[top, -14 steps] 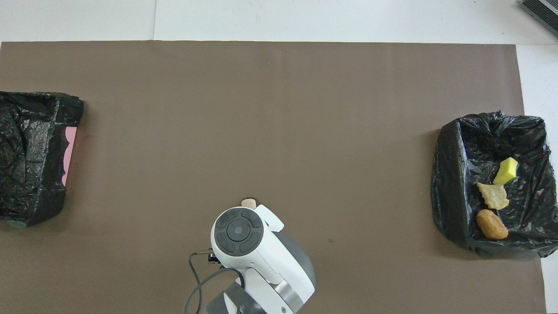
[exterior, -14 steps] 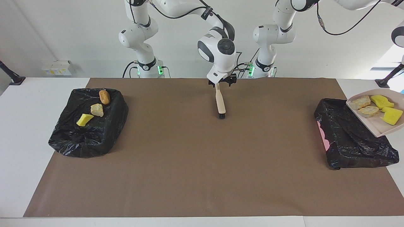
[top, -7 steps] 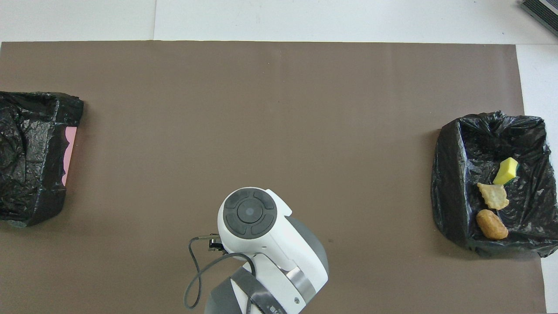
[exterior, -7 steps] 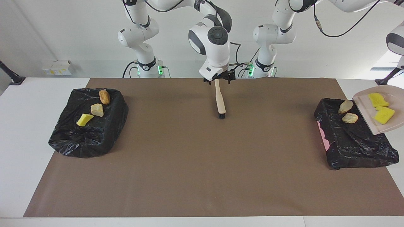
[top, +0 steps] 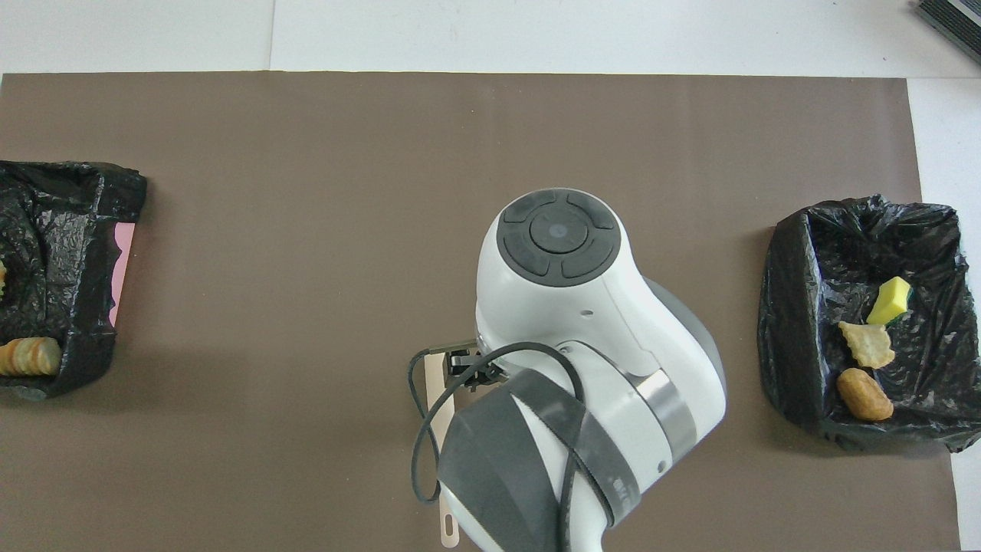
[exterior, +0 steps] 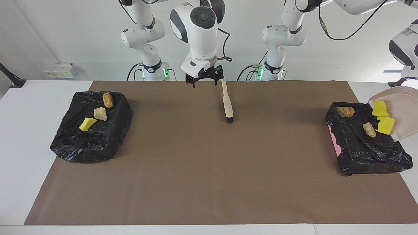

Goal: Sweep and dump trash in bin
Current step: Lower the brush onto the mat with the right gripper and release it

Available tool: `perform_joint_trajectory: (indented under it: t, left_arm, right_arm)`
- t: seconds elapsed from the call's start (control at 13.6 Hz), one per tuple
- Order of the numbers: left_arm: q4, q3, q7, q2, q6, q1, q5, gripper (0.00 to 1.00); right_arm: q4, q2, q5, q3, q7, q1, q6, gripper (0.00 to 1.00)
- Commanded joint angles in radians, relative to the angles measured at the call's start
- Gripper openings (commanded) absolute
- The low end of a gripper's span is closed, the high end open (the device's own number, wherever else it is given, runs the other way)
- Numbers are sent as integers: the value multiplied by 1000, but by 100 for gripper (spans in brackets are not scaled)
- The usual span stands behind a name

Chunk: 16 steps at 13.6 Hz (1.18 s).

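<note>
Trash tipping from dustpan [exterior: 403, 114] into bin [exterior: 365, 147] at your left arm's end.
Facing: your right gripper [exterior: 204, 78], fingers spread, hangs beside the lying brush [exterior: 227, 103]; left gripper unseen. Overhead: a bread piece [top: 29, 356] lies in that bin.

Only the brush [exterior: 227, 103] interrupts the mat [exterior: 209, 182] between both bins [exterior: 91, 129].

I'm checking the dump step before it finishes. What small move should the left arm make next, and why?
Probably tip the dustpan a little steeper over the bin at the left arm's end. Two yellow sponge pieces cling to the tilted pan, while a bread-like piece and a tan lump already lie on the bin's liner. The right gripper hangs open beside the brush, which lies on the mat.
</note>
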State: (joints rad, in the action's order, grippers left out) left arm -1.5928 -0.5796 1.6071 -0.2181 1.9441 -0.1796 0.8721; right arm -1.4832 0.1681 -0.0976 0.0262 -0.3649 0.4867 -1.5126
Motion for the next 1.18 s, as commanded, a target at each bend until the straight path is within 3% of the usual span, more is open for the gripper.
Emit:
perform_joint_trajectory:
  t: [0.0,0.22,0.52,0.74,0.88,1.1]
  left_arm:
    - [-9,32,-76,32,-62,-12,77,0]
    - [-4,56,-78,55,-70,-18,122,0]
    - [-21,170,-163,149,-264,-18,82,0]
    - [-58,247,-318,181,-395,-18,-173,0]
    - [-128,271,-476,229,-393,-18,-353,0]
    - [-151,372,-712,220,-401,-18,-516,0]
  right_arm:
    - [4,-38,51,8,177,-106,25,100]
    - [15,-53,107,8,234,-202,12,100]
    - [44,-51,110,-20,244,-327,-14,100]
    - [50,-51,107,-64,245,-368,-21,100]
    - [49,-53,95,-91,247,-401,-55,100]
    - [37,-65,104,-95,234,-436,-98,100]
